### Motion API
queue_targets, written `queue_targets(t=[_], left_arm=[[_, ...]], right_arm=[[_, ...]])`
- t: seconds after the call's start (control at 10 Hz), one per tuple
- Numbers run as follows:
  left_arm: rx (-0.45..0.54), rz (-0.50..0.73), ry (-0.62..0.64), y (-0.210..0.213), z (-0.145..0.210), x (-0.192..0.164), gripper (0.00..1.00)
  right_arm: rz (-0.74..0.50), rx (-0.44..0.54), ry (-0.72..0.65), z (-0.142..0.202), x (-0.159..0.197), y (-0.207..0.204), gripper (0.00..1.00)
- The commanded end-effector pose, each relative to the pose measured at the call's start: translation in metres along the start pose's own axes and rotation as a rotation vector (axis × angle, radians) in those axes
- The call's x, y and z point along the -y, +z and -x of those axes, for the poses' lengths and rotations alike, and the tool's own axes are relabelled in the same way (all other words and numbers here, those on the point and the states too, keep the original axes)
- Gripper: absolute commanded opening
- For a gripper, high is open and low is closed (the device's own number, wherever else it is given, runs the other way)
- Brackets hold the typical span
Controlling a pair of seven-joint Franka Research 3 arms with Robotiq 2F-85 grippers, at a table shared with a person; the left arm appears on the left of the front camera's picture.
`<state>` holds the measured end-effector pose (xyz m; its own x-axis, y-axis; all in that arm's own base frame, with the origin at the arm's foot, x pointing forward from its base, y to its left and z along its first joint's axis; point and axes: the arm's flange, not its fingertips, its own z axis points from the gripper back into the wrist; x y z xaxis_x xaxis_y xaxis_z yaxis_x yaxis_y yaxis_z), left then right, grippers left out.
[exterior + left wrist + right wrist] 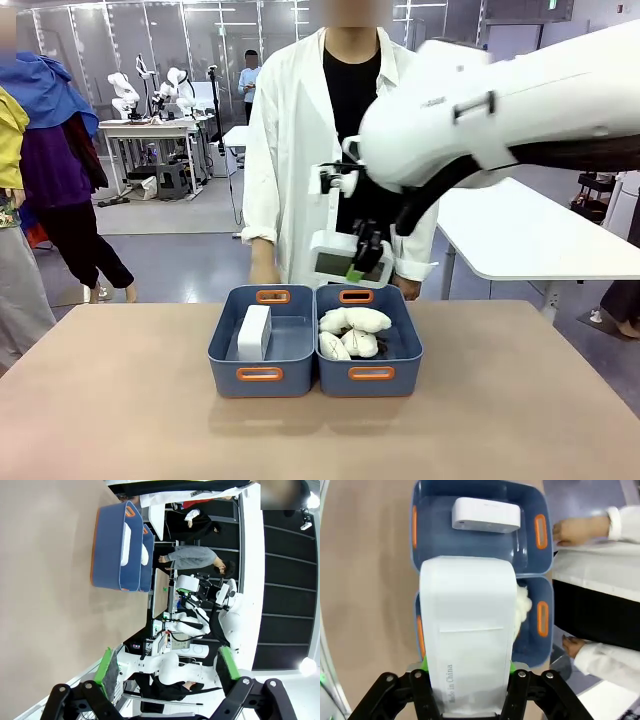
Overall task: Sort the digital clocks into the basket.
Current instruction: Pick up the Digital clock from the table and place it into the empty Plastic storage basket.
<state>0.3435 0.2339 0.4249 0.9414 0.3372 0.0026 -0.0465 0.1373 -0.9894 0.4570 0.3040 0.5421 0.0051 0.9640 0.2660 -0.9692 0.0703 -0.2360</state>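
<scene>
In the front view, the right arm reaches in from the right, and its right gripper (356,262) is clamped on a white digital clock (345,262), screen facing the camera, held in the air above the far edge of the two bins, roughly over the seam and the right bin. The left basket (262,370) holds a second clock (254,332) standing on edge against its left wall. The right bin (370,372), touching the basket's side, holds cream plush toys (355,331). A person in a white coat (290,140) stands at the far side of the table (120,400), just behind the bins. In the left wrist view, the left gripper (165,667) has its green-padded fingers (107,666) set wide apart with nothing between them; the bins (107,545) lie well away across the table. In the right wrist view, the held clock (467,635) fills the centre with its plain back toward the camera, pinched between the fingers at the bottom edge; beyond it lie the basket (480,550) with the other clock (486,515) inside, and the person's hands (575,530) beside the bins' far ends.
</scene>
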Motion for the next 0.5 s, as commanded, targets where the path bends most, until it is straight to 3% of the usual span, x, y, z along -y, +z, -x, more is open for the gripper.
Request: queue_targets(t=[0.0, 0.4], left_arm=[[-0.007, 0.001, -0.017, 0.001, 0.006, 0.0, 1.0], [-0.007, 0.001, -0.017, 0.001, 0.006, 0.0, 1.0]], right_arm=[[-0.035, -0.061, 0.035, -0.046, 0.008, -0.013, 0.52], [-0.091, -0.053, 0.275, -0.096, 0.003, -0.078, 0.52]])
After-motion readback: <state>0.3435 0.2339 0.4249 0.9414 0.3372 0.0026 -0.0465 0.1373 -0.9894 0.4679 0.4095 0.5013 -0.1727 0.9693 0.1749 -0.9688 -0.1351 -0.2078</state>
